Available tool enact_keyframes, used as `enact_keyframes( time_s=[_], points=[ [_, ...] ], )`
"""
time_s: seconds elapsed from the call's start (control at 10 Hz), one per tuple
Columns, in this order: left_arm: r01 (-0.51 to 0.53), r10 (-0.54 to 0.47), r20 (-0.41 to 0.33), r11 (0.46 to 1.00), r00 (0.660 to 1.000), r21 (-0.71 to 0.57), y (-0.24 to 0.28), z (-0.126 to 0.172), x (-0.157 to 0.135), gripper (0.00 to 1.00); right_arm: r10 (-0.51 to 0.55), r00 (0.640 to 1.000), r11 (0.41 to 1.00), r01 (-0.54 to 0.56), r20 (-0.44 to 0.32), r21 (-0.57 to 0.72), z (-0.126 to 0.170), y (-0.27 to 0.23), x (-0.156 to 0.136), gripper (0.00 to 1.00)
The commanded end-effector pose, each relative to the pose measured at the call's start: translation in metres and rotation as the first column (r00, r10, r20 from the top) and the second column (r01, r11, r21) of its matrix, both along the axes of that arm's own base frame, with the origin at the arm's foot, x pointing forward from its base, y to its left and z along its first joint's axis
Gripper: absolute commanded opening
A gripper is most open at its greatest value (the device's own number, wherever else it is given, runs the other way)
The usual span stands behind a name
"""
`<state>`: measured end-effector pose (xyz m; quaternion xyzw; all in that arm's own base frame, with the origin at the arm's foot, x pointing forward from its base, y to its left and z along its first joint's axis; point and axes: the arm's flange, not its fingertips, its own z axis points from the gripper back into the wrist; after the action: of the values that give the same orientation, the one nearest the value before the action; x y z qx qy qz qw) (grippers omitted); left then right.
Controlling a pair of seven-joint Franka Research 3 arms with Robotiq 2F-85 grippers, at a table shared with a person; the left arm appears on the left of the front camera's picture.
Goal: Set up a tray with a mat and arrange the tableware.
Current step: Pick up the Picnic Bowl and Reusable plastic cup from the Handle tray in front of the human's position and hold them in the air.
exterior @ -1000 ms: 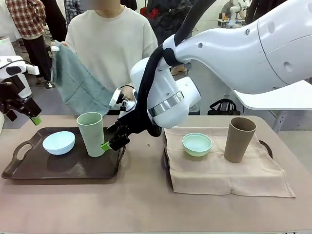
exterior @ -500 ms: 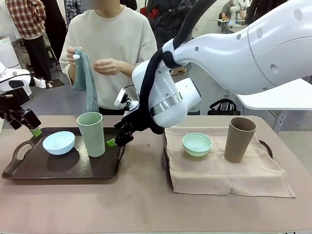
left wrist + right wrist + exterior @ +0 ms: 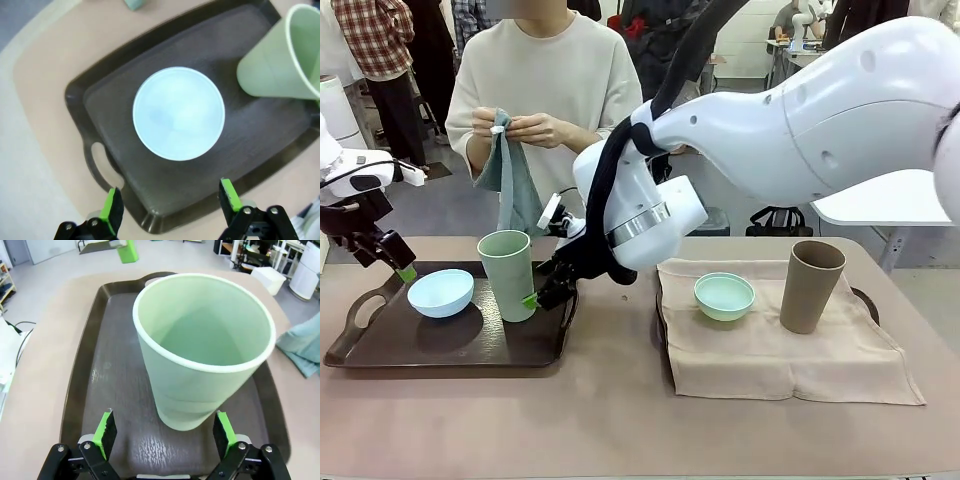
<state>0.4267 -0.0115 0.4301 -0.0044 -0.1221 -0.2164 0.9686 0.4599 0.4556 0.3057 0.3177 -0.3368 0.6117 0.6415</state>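
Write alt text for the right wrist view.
A green cup stands upright on a dark tray, just ahead of the open right gripper, whose green pads flank its base without touching. A teal cloth shows at the right edge.

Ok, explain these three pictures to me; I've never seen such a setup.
Two white robot arms work at a table, facing a person. The wide picture looks across the table from the robot's side; the other two come from cameras on each wrist, looking down the fingers. The left gripper hovers open, aimed at a pale blue bowl on a dark tray. The right gripper stands open either side of a pale green cup on that tray. A mint bowl and brown cup stand on a beige mat. The person holds a grey-green cloth.
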Motion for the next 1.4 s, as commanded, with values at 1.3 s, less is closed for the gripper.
enact_keyframes(
  time_s=[1.3],
  points=[
    [-0.162, 0.167, -0.089, 0.985, 0.982, 0.054, -0.005, -0.067, 0.071, 1.00, -0.030, 0.996, 0.994, 0.021, 0.080, 0.108, -0.022, 0.043, 0.037, 1.00]
  ],
)
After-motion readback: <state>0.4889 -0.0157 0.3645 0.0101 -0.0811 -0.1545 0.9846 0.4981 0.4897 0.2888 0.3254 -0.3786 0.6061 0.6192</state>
